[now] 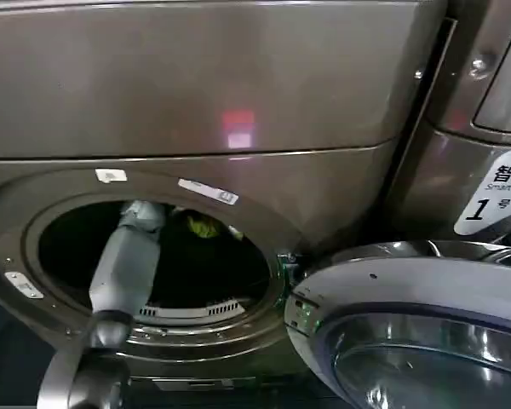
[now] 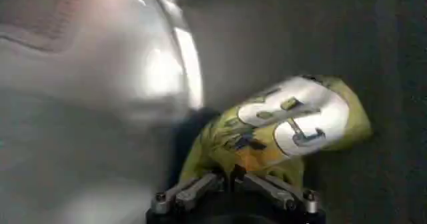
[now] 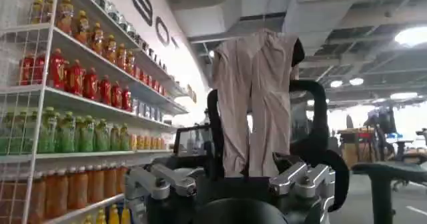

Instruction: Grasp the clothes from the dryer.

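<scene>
step: pull clothes out | left end effector inside dryer drum, pinching yellow-green garment | right end effector spread, away from the machine | tip: draw back straight through porthole, clear of door rim

The dryer looks like glossy brushed metal; the yellow-green garment is soft printed cloth.

The left gripper is hidden inside the dryer drum. The yellow-green garment covers its fingertips. The dryer door is cut off by the frame edge.
</scene>
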Motion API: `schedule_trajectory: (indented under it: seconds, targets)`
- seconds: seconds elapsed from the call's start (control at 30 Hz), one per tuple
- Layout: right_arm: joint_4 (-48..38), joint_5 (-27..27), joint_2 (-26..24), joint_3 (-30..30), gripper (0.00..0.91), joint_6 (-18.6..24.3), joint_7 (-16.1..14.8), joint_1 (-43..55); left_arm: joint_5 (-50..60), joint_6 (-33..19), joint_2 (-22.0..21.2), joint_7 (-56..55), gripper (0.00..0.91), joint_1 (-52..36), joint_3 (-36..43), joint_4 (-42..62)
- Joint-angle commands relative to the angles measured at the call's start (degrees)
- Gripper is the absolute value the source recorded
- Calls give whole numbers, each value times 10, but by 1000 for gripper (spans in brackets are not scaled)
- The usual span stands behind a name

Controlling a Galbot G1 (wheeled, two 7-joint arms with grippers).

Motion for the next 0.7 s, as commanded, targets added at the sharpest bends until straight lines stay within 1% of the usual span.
schedule_trajectory:
  seconds: [0.03,0.1,0.2,0.37,0.63,0.7]
  targets:
    - [14,-12,2,-12,907,11,7,8,-341,122,-20,-308,0,77,-8,-151]
    - [17,-12,3,-14,907,11,8,11,-369,126,-22,-332,0,98,-8,-185]
    - [18,-13,3,-14,907,11,8,10,-369,120,-31,-351,0,124,-14,-202]
    - [14,-13,2,-11,907,13,7,4,-377,110,-32,-362,0,132,-13,-194]
    - [17,-13,2,-12,907,15,9,7,-400,116,-30,-363,0,131,-15,-186]
    - [23,-9,1,-7,907,-4,9,7,-398,117,-29,-361,0,129,-14,-183]
